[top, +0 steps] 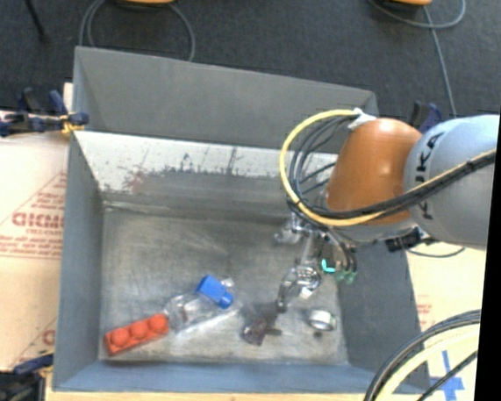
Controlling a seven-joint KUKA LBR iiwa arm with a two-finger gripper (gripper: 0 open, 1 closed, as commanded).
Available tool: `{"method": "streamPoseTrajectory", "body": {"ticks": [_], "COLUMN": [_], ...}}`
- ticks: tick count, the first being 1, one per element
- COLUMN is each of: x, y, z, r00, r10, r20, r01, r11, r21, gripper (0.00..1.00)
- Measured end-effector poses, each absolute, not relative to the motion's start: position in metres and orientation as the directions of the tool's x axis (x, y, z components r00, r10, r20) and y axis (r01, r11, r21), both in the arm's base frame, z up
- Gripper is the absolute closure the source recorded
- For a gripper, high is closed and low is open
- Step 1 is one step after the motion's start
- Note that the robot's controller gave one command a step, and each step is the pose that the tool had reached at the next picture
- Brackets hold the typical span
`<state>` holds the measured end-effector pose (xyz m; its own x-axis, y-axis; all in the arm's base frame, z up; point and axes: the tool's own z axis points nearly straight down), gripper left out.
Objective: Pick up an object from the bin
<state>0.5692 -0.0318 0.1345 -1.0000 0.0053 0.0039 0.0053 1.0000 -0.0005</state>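
Looking down into a grey metal bin [197, 111] with sloping walls and a scuffed floor. Reaching in from the right with a silver-grey arm under a rounded orange cover [368, 171], looped in black and yellow cables. Hanging low over the right half of the floor on a slim metal gripper [287, 297], open or closed impossible to tell. Sitting just beside it, on the near-left, a small dark crumpled piece [259, 327]. Further left, spotting a clear plastic bottle with a blue cap [194, 308], lying on its side. Down in the near-left corner, catching an orange ridged block [136, 334]. Right of the gripper, picking out a small round silver cap [320, 318].
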Motion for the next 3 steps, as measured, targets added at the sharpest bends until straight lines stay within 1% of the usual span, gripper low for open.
{"method": "streamPoseTrajectory", "body": {"ticks": [1,2,3], "x": [0.529,0.496,0.507], "y": [0.065,0.178,0.210], "z": [0.126,0.144,0.116], "r00": [-0.991,-0.927,-0.865], "r10": [-0.131,-0.375,-0.502], "r20": [0.000,-0.005,-0.006], "r01": [-0.131,-0.375,-0.502], "r11": [0.991,0.927,0.865], "r21": [0.003,0.002,0.000], "gripper": [0.00,0.00,0.00]}}
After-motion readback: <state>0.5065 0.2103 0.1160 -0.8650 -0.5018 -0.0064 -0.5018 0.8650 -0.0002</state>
